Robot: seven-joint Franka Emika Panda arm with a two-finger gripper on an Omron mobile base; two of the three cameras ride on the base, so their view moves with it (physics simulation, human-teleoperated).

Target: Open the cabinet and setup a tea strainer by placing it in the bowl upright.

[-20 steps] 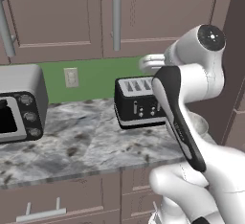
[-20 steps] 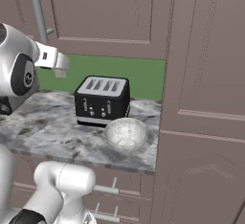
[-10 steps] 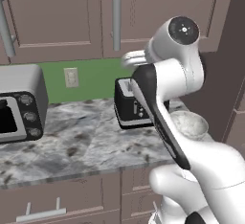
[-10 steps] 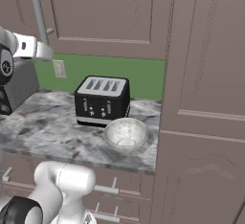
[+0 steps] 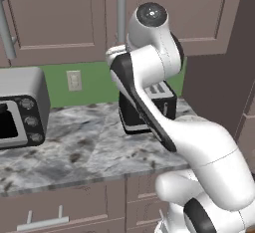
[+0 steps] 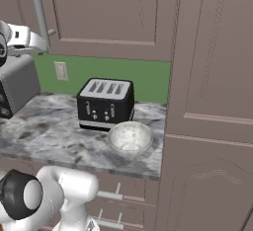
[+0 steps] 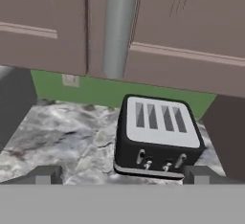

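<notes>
Hand view is looking along the gripper [image 7: 119,174], whose two dark fingertips [image 7: 44,174] are standing wide apart and released, with nothing between them. Straight ahead of them the black toaster [image 7: 158,137] is sitting on the marbled grey counter [image 7: 62,137]; this toaster serves as the landmark for everything else. Above the toaster the cabinet [image 7: 191,22] is hanging with its door shut, and its long grey bar handle [image 7: 118,27] is running vertically above the toaster's left end, close in front of the camera.

From the right base view, the bowl [image 6: 130,139] is resting upright on the counter just in front of the toaster, toward its right corner, near the counter's front edge. The bowl's speckled inside is showing nothing in it. Left of the toaster a white wall outlet [image 6: 61,70] is sitting on the green backsplash [image 6: 148,79], and farther left a silver microwave [image 6: 17,84] is standing on the counter. Right of the toaster a tall brown pantry panel [image 6: 212,101] is rising from floor level.

From the left base view, the white arm [image 5: 149,72] is reaching up in front of the toaster toward the cabinet handle.
</notes>
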